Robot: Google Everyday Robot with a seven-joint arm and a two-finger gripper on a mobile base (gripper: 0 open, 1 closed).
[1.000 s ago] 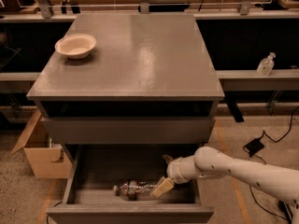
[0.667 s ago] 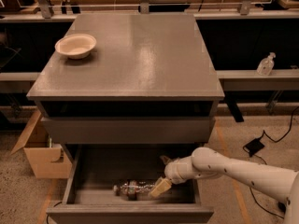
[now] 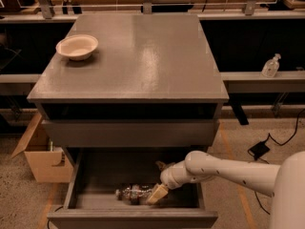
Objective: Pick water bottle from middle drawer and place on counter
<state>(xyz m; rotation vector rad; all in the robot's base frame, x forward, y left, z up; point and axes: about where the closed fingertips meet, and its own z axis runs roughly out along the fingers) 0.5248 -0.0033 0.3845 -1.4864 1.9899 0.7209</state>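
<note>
The water bottle (image 3: 132, 193) lies on its side on the floor of the open middle drawer (image 3: 109, 171), near the drawer's front wall. My white arm reaches in from the right, and my gripper (image 3: 156, 193) is down inside the drawer at the bottle's right end, touching or almost touching it. The grey counter (image 3: 143, 56) is the cabinet's top, above the drawer.
A cream bowl (image 3: 77, 46) sits on the counter's left rear part. A small clear pump-top bottle (image 3: 270, 66) stands on the bench at the right. An open cardboard box (image 3: 42, 157) is on the floor left of the cabinet. Cables and a black adapter (image 3: 259, 149) lie on the floor at the right.
My gripper has shifted slightly left, closer onto the bottle's right end. The bottle still lies in the drawer.
</note>
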